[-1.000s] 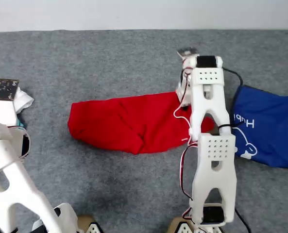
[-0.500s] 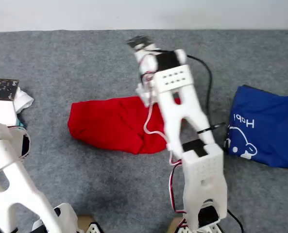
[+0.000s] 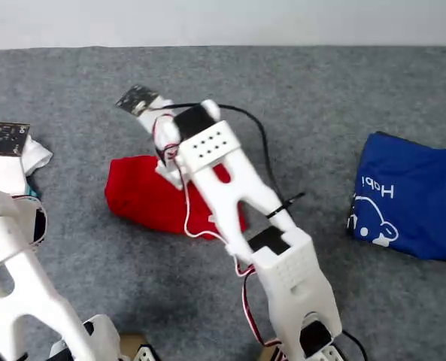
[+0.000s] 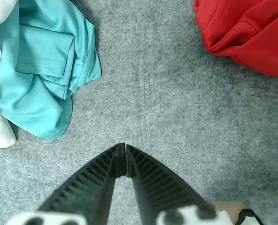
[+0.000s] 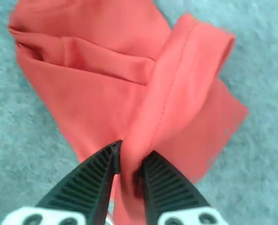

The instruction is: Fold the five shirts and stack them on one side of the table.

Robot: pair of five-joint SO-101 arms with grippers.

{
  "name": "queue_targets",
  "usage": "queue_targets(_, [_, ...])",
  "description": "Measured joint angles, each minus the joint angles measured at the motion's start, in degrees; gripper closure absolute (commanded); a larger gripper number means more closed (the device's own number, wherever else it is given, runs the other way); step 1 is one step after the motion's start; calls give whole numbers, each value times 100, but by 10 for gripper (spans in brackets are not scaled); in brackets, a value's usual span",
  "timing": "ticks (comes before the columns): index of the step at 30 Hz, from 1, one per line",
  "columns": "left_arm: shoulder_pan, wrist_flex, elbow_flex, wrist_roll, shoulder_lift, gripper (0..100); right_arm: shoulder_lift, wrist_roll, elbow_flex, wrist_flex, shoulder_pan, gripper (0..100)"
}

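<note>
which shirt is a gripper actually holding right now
The red shirt: the right gripper is shut on a fold of it. The blue shirt lies untouched off to the side, and the teal shirt lies clear of the shut left gripper.

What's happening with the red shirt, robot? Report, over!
Right jaws shut on a fold of the red shirt. Left jaws shut, empty, above grey table near teal shirt. Blue shirt lies apart, not in the way.
</note>
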State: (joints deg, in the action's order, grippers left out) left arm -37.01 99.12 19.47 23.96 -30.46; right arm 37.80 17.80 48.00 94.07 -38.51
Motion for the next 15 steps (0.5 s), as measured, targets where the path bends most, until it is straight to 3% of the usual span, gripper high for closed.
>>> queue_targets(15, [0,0,0,0,0,994,466,0,0,-949,-527,988])
